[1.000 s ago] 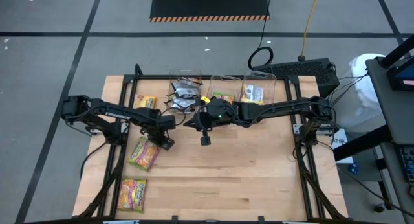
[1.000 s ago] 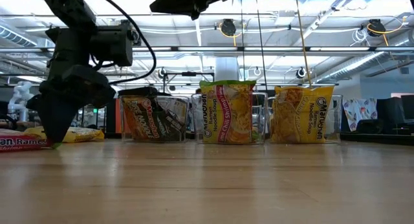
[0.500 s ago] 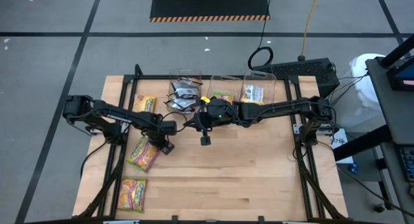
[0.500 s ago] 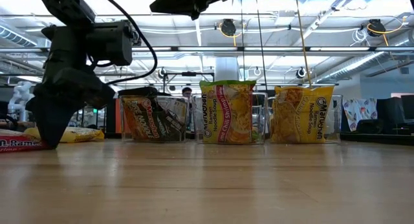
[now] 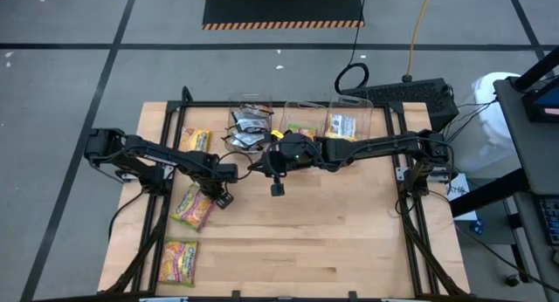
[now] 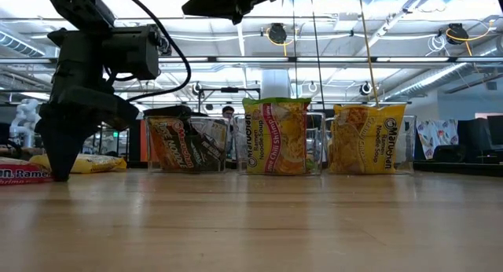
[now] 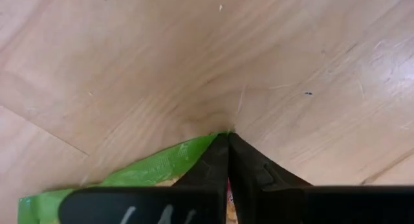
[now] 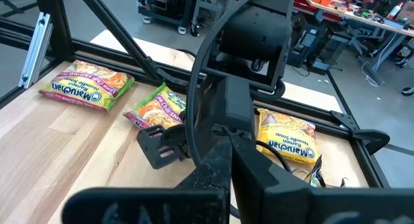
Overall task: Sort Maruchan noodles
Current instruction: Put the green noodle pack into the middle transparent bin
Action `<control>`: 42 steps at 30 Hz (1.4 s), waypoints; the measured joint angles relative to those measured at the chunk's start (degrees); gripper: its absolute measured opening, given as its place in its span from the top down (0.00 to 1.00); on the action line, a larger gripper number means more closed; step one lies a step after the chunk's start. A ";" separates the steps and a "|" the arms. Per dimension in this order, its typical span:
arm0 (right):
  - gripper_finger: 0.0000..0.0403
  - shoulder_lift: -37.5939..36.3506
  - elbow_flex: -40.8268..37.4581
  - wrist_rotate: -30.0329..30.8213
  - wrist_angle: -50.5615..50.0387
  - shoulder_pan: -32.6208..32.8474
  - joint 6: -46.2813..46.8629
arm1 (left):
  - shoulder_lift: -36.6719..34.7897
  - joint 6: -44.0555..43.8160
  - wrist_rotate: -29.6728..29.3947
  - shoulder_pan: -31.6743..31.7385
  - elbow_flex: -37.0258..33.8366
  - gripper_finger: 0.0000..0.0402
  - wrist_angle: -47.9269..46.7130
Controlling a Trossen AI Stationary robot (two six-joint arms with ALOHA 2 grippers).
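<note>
Maruchan noodles: one lime-green packet (image 5: 180, 262) lies at the table's near left. Farther in, the left gripper (image 5: 222, 200) is pinched closed on the corner of a second lime-green packet (image 5: 194, 207). The right gripper (image 5: 277, 188) hovers mid-table, jaws closed, empty. Three clear bins (image 5: 301, 120) of sorted packets line the far edge.

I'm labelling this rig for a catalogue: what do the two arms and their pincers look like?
Both arms are matt black, built of slim jointed segments with boxy housings and loose black cables looping alongside. The left pincer tapers into two dark wedge-shaped fingers. The right pincer is equally black, with a small green light on its wrist block.
</note>
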 joint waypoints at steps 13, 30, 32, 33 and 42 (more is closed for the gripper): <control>1.00 -11.50 0.04 0.23 -12.21 0.02 -1.79 | -5.23 0.48 -6.60 -0.83 -0.20 1.00 2.88; 1.00 -25.16 0.04 13.19 -27.30 -0.03 -2.53 | -21.33 -1.04 -9.81 -0.85 -0.15 1.00 17.73; 1.00 -25.74 0.04 14.15 -27.42 -0.02 -2.52 | -22.06 -1.38 -9.80 -0.87 -0.15 1.00 19.77; 1.00 -26.00 0.04 14.84 -27.63 -0.02 -2.52 | -22.30 -1.43 -9.80 -0.90 -0.15 1.00 20.65; 1.00 -26.65 0.02 15.60 -30.09 -0.04 -2.74 | -22.14 -0.65 -9.59 -0.92 -0.13 1.00 30.82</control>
